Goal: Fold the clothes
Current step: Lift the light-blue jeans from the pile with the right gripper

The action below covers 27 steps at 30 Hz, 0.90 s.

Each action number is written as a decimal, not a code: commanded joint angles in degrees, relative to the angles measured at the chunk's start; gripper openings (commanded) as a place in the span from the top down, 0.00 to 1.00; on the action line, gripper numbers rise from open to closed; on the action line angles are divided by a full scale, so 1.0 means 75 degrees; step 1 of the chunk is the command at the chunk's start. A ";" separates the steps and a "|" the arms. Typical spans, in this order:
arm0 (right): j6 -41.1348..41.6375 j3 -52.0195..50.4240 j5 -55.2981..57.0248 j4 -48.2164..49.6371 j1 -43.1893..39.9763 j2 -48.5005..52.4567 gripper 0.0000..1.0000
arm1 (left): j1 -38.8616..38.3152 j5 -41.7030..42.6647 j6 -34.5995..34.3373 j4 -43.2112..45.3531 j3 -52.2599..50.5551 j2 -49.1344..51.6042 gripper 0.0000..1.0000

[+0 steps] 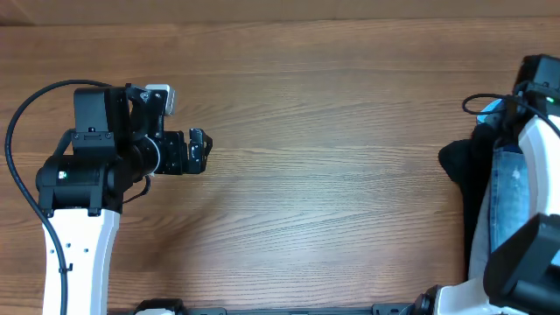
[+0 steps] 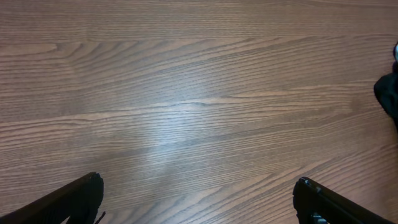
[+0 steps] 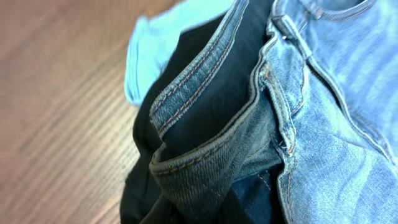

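denim fills the right wrist view: the jeans [image 3: 336, 124] lie in a heap at the right edge of the desk [image 1: 332, 105], waistband bunched and gaping, with a black garment [image 1: 457, 162] tucked against them and a pale-blue top [image 3: 155, 43] poking out beyond. the right arm [image 1: 535, 144] is bent over this heap. its end effector is clenched, but its fingers are out of sight, so i cannot tell whether it has the waistband, the black cloth, or both. that is the main risk: a pinch through two layers would drag the whole heap out together rather than one piece, and a thin bite on the stiff waistband seam could slip once the weight of the legs comes on. the left end effector [image 1: 198, 150] hangs released, well apart over bare wood, too far off to catch a sliding garment.
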 commanded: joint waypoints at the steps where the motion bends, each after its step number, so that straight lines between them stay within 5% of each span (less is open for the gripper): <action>1: 0.0128 0.0504 -0.0344 0.0254 0.0058 -0.0478 0.95 | 0.0038 0.0117 0.0172 -0.0012 0.0175 -0.0012 0.00; 8: 0.0254 0.0507 0.0026 -0.0140 0.0052 -0.0562 0.95 | 0.0038 0.0117 0.0169 -0.0055 0.0175 -0.0012 0.00; 13: 0.1804 0.0507 0.1693 -0.1072 -0.0204 -0.0568 0.95 | 0.0038 0.0117 0.0172 -0.0210 0.0175 -0.0012 0.00; 23: 0.0181 0.0510 -0.1830 -0.0428 -0.1000 -0.0568 0.96 | 0.0038 0.0117 0.0172 -0.0175 0.0175 -0.0012 0.00; 27: -0.0239 0.0510 -0.2279 -0.0437 -0.1008 -0.0565 0.86 | 0.0038 0.0114 0.0172 -0.0154 0.0175 -0.0012 0.00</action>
